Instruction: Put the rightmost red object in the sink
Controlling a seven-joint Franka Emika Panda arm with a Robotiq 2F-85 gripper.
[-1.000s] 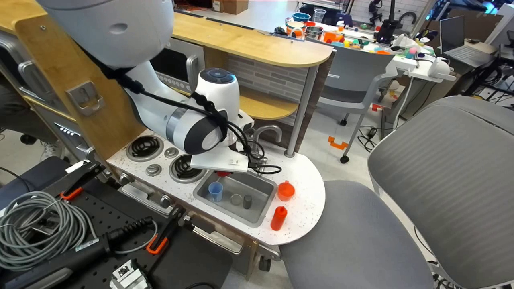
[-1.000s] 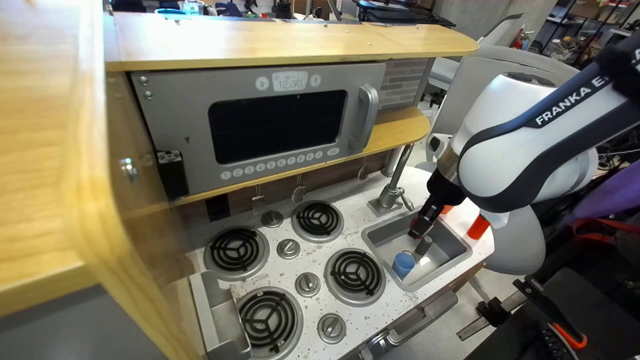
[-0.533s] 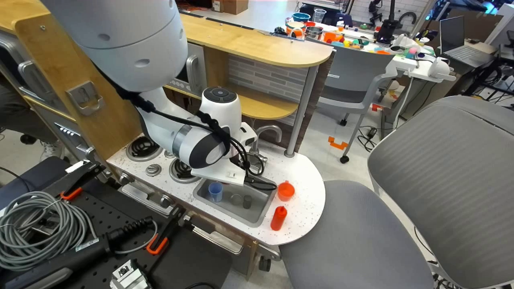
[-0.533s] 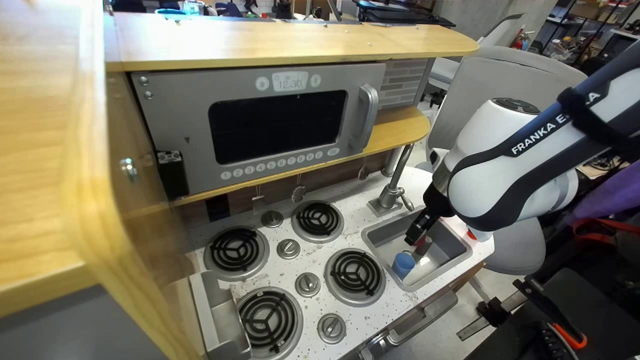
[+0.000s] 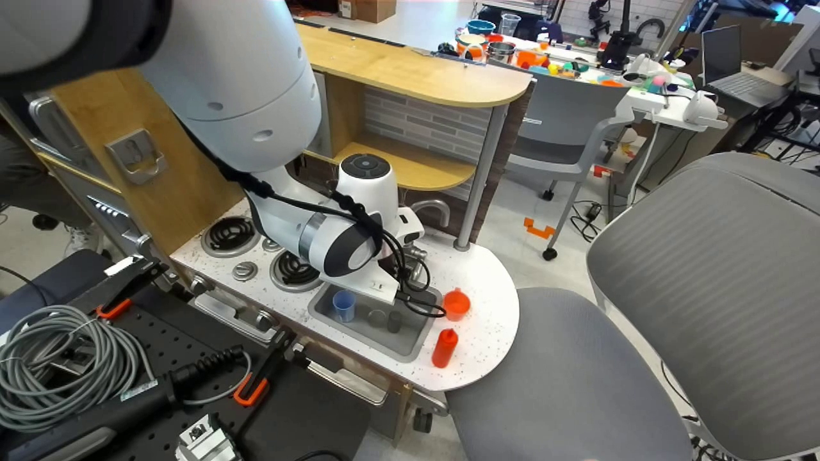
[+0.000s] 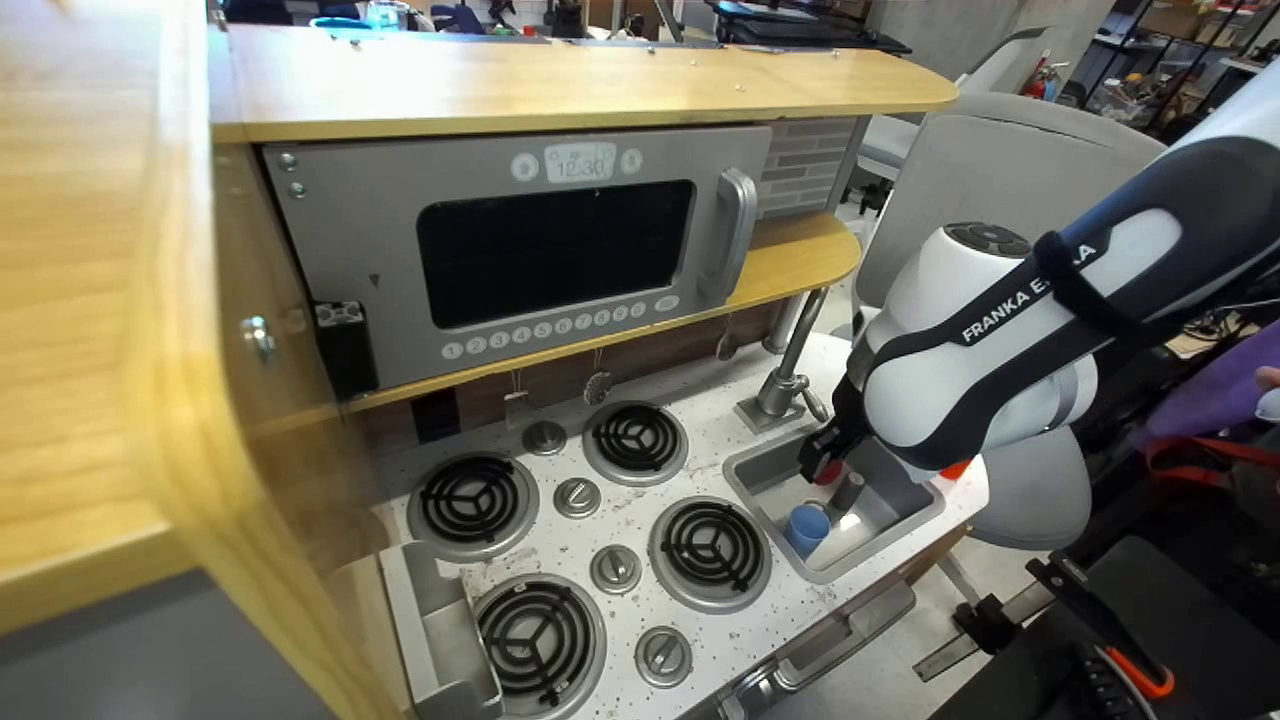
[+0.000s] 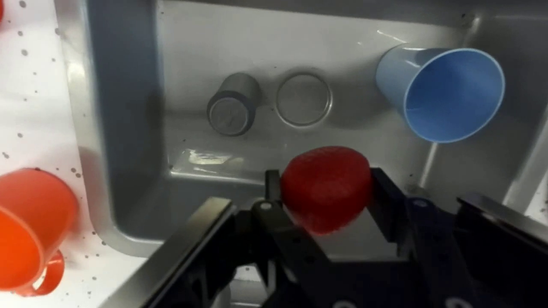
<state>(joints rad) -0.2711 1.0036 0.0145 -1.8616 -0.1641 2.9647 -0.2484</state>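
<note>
My gripper (image 7: 326, 184) is shut on a roundish red piece (image 7: 325, 199), with one finger pressed on each side. In an exterior view the gripper (image 6: 815, 455) hangs over the sink (image 6: 895, 500), near its back-left part, with the red piece (image 6: 829, 473) between the fingertips. The wrist view shows the grey basin (image 7: 214, 42) beneath the piece. The piece's exact height above the basin floor cannot be told. In an exterior view the sink (image 5: 410, 342) shows, but my arm hides the gripper and the piece. The curved faucet (image 6: 790, 370) stands behind the sink.
A blue cup (image 7: 454, 94) and a grey cylinder (image 7: 233, 102) are in the sink, beside the drain ring. An orange-red cup (image 5: 456, 305) and a red bottle (image 5: 444, 347) stand on the white counter. Black burners (image 6: 710, 545) lie beside the sink.
The arm has come lower. In the exterior views the hand moved down, and the gripper shifted slightly over the basin with the red piece still between its fingers. The cups stayed put.
</note>
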